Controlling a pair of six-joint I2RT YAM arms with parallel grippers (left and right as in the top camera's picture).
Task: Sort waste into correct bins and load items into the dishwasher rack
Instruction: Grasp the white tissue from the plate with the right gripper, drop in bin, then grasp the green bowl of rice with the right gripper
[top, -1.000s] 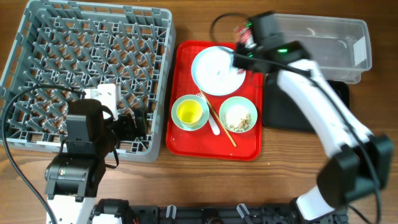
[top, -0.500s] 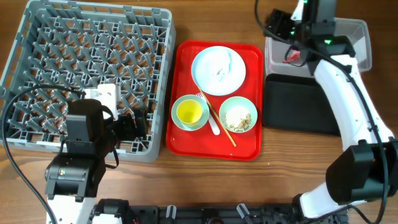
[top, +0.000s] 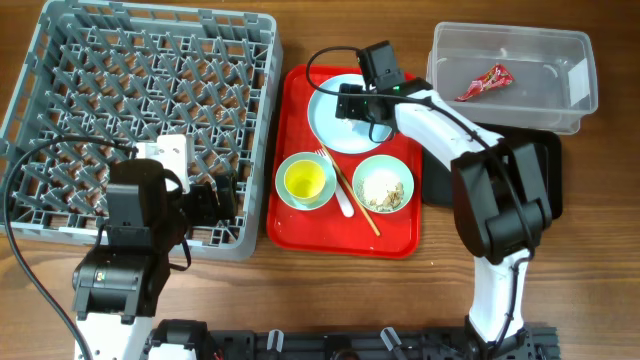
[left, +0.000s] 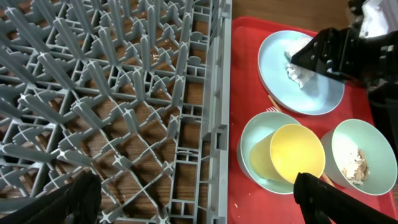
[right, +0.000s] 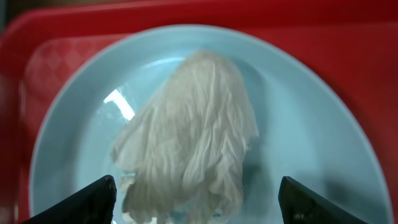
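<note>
A crumpled white tissue (right: 193, 143) lies on the pale blue plate (right: 311, 137) (top: 335, 125). My right gripper (right: 198, 202) (top: 350, 103) hangs open just over it, one finger on each side, not touching. The red wrapper (top: 483, 82) lies in the clear tub (top: 575, 110). The black tray (top: 545, 165) sits in front of the tub, partly under my right arm. A yellow cup (left: 297, 152) stands in one mint bowl (left: 264, 127); the other bowl (left: 357, 155) holds crumbs. A fork (top: 338, 190) and chopsticks (top: 358, 205) lie between the bowls. My left gripper (left: 199, 199) (top: 215, 200) is open over the grey rack's (top: 140, 100) front right edge.
The plate, bowls, fork and chopsticks all sit on a red serving tray (top: 300, 225) between the rack and the bins. Black cables (top: 30, 165) loop over the rack's near left side. My right arm (top: 500, 200) crosses the black tray.
My right gripper carried the red wrapper from the plate to the clear tub, let it go there, and swung back left over the plate, now open around the tissue. The left arm stayed put.
</note>
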